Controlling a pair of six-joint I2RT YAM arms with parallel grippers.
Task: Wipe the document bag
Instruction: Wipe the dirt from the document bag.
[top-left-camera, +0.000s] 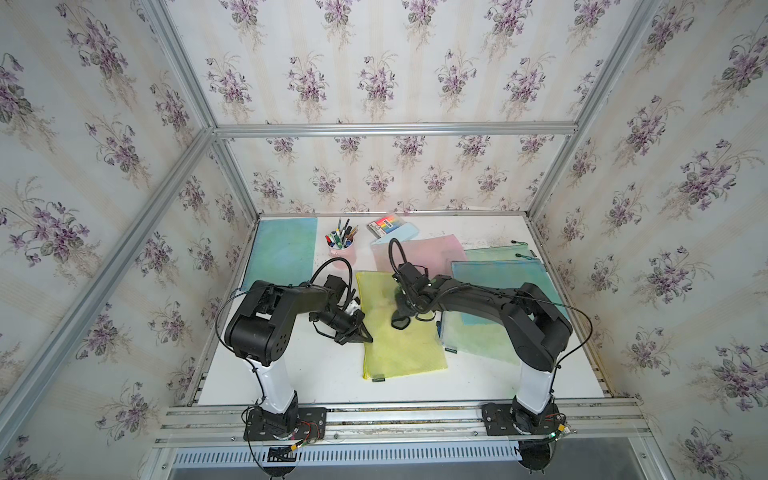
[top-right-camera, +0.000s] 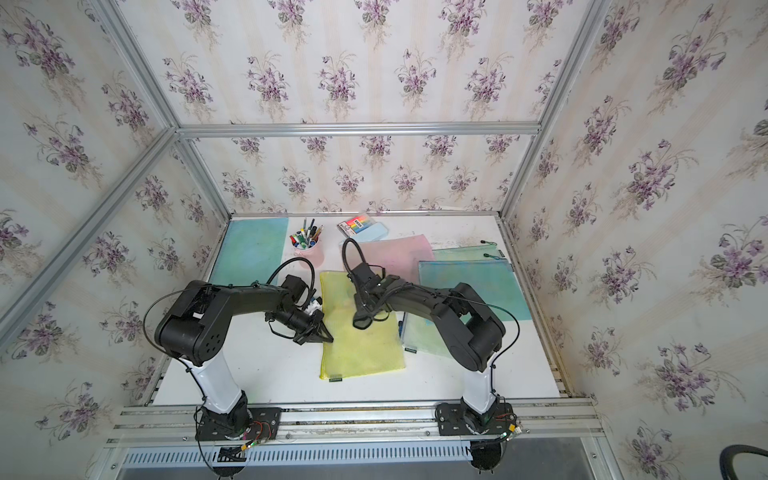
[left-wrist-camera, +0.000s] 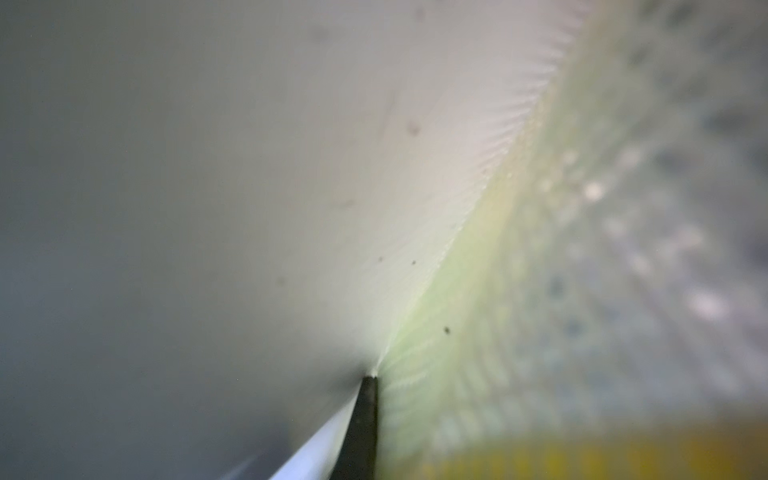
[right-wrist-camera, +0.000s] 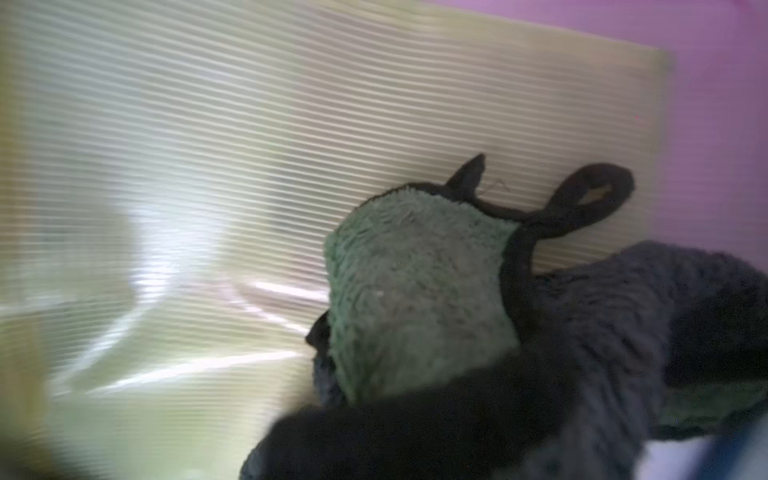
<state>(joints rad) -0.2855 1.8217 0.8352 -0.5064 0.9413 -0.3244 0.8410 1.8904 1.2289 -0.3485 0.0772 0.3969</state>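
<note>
Violet-sprigged wallpaper lines the walls around a white counter (top-left-camera: 324, 374). The yellow bag (top-left-camera: 399, 353) lies flat mid-counter, reaching from the left jaws across and under the right jaws. The left arm (top-left-camera: 291, 299) has its jaws closed on the bag's edge, holding it, their tip down where mesh meets counter in the left wrist view. The right arm (top-left-camera: 490, 295) has its jaws clamped on a dark cloth (top-left-camera: 400, 322) with a green face (right-wrist-camera: 415, 299), which rests on the bag's far half. Beyond the left jaws stands a pink cup (top-left-camera: 341, 248) of pens. Beyond the right jaws lie a pink bag (top-left-camera: 432, 253) and a marker box (top-left-camera: 388, 226). A blue bag (top-left-camera: 507, 282) lies under the right arm.
</note>
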